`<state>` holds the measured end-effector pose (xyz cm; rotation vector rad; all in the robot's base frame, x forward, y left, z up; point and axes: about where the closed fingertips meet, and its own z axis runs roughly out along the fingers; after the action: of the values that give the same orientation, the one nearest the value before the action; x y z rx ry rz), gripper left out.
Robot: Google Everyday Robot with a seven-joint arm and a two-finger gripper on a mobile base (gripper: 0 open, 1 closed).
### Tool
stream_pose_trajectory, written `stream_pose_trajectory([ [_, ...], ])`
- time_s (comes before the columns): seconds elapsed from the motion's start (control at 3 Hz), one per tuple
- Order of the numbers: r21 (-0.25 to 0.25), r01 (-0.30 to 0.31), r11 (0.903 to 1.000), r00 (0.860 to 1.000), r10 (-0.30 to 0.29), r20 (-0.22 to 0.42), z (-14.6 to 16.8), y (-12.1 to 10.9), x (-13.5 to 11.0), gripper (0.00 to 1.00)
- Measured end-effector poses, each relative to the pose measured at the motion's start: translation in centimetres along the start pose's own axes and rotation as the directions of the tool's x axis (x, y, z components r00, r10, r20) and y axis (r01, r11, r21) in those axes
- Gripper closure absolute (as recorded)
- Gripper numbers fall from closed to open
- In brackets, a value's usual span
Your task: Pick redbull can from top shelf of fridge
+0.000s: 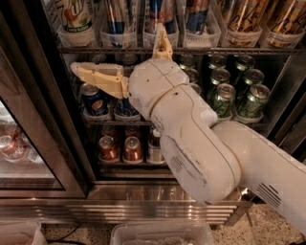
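The fridge (143,203) stands open before me: black frame, steel base, and wire racks of drinks over a speckled floor. Far left of my claw (118,48) and lower down, a few reddish cans (7,143) lie behind glass. My claw sits inside the doorway at the front edge of the top shelf (215,49), spread wide. One finger (100,76) reaches out leftward under the rack, and the other points straight up in front of it. Just below the left finger stand the Pepsi cans (94,100), with copper cans (132,148) a rack lower still. The redbull can (160,12) stands upright in a clear bin (160,39) directly above the upward finger. That fingertip overlaps the bin's front, though I cannot say whether it touches. More slim cans of the same kind stand either side of it. To the right of my claw are the green cans (222,98), partly hidden by my arm. A plastic tub (162,234) sits on the floor below.
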<state>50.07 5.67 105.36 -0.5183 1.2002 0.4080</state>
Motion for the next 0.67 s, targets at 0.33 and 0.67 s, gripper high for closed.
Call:
stream_pose_trajectory([
  [0.33,-0.017,0.024,0.9996,1.0,-0.024,0.001,0.1,0.61,-0.22,0.0],
  [0.67,-0.003,-0.056,0.9984,0.997,0.056,-0.055,0.28,0.08,-0.2,0.0],
])
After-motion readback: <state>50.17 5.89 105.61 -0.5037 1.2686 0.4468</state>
